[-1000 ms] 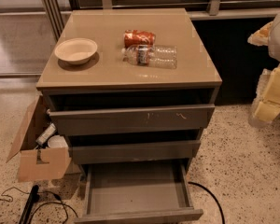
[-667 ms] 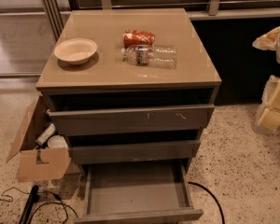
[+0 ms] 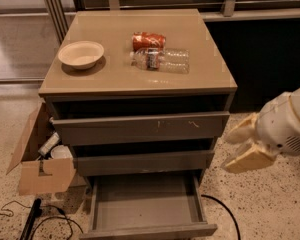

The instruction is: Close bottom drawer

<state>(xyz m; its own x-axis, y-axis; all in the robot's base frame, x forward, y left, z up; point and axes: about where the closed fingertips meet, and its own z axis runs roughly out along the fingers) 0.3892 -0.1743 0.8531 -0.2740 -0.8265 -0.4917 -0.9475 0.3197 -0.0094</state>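
The bottom drawer (image 3: 147,230) of the grey-brown cabinet (image 3: 140,74) is pulled far out, showing its shallow grey tray inside. Its plain front lies at the picture's lower edge. The two drawers above it are nearly shut; the top one has pale scratch marks. My gripper (image 3: 242,146) is at the right of the cabinet, level with the middle drawer and apart from it. Its two pale fingers (image 3: 245,159) point left with a gap between them and hold nothing.
On the cabinet top lie a paper bowl (image 3: 81,54), a red can (image 3: 149,40) and a clear plastic bottle (image 3: 162,60). An open cardboard box (image 3: 42,159) with items stands left of the cabinet. Black cables (image 3: 225,209) run over the speckled floor.
My arm has come down and left from the right edge, so the gripper now hangs beside the middle drawer. The drawers have not moved.
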